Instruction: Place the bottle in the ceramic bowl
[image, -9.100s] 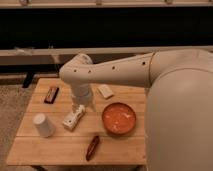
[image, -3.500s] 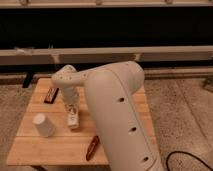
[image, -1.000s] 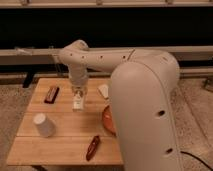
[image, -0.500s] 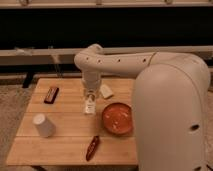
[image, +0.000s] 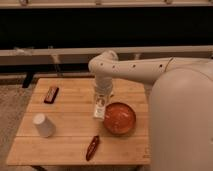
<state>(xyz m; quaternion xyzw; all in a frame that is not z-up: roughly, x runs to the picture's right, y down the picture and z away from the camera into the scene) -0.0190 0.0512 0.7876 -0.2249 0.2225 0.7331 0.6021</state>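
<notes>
nearest you, at the front edge of the wooden table, there's a dark reddish wrapped snack, and off to the left the white cup sits upside down. neither matters for this.

mid-table is where it counts. the ceramic bowl sits right of centre, and the bottle hangs just off its left rim, level, long axis running front to back, label facing you. it looks lifted off the wood, though i can't say by how much. the gripper comes down on it from above with its jaws pinching the bottle.

so the one thing your next move turns on: the bowl lies to the right of the bottle, right beside it, and the bottle isn't over the rim yet. i'd guess a short slide right, then let go.

further back, a dark flat bar lies near the left rear corner, well clear.
</notes>
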